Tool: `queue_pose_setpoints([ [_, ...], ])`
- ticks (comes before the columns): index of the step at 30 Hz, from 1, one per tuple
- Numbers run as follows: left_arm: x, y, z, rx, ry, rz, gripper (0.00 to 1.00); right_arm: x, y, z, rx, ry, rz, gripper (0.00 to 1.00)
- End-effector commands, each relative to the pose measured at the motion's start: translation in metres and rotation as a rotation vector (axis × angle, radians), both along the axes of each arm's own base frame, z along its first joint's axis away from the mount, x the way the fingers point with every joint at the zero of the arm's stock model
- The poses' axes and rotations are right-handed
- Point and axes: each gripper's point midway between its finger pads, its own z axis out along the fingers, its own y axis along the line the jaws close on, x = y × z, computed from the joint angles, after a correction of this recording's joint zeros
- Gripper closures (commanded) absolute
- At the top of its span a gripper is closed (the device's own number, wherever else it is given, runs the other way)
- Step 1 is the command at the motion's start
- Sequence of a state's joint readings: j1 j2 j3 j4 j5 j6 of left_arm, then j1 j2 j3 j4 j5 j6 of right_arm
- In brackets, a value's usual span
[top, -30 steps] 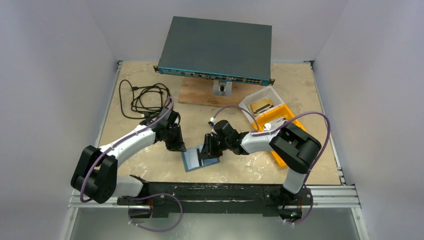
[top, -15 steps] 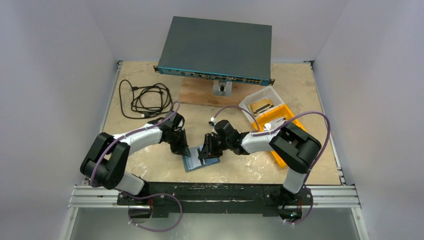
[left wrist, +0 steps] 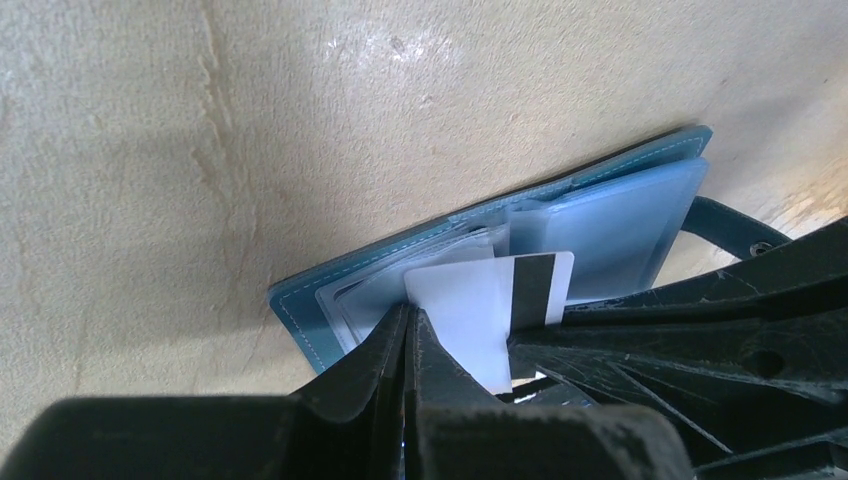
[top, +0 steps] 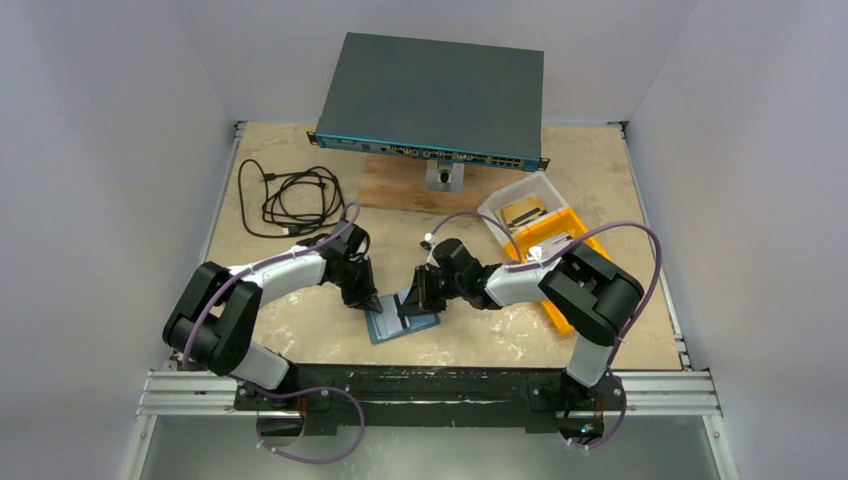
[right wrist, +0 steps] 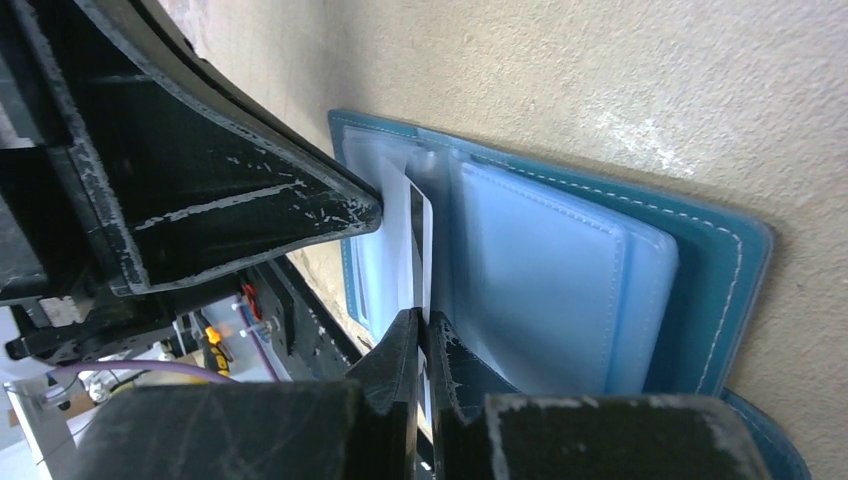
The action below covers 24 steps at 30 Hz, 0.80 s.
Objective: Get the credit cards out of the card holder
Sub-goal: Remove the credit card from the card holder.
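Note:
The card holder (top: 392,327) is a teal-blue wallet lying open on the table in front of the arms, clear pockets up; it also shows in the left wrist view (left wrist: 600,215) and the right wrist view (right wrist: 560,270). A white credit card (left wrist: 470,300) with a black stripe sticks partly out of a pocket, and shows edge-on in the right wrist view (right wrist: 413,215). My right gripper (top: 411,304) (right wrist: 421,322) is shut on this card. My left gripper (top: 371,303) (left wrist: 410,318) is shut, its tips pressing on the wallet's left pockets beside the card's corner.
An orange bin (top: 553,315) and a clear tub (top: 520,205) with cards inside stand at the right, behind the right arm. A network switch (top: 435,95) on a wooden board (top: 390,190) is at the back. A black cable (top: 290,195) lies at the back left.
My left arm has swung in and lowered its gripper onto the wallet's left edge. The right gripper has just closed on the card and barely moved.

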State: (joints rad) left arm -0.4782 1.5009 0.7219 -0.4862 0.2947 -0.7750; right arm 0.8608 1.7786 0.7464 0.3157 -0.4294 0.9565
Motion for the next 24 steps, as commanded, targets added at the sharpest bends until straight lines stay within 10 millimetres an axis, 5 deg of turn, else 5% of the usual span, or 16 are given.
queue_pose_setpoints([
  [1,-0.014,0.028,-0.026,0.160,0.048,0.013,1.00,0.005,-0.009,0.005,-0.006,-0.023,-0.030,1.00],
  [15,-0.008,0.025,-0.014,0.149,0.019,-0.011,1.00,0.020,-0.038,0.028,-0.044,-0.093,-0.112,1.00],
  [24,0.016,0.002,0.059,0.047,-0.133,-0.078,0.97,0.029,-0.047,0.058,-0.033,-0.148,-0.168,1.00],
])
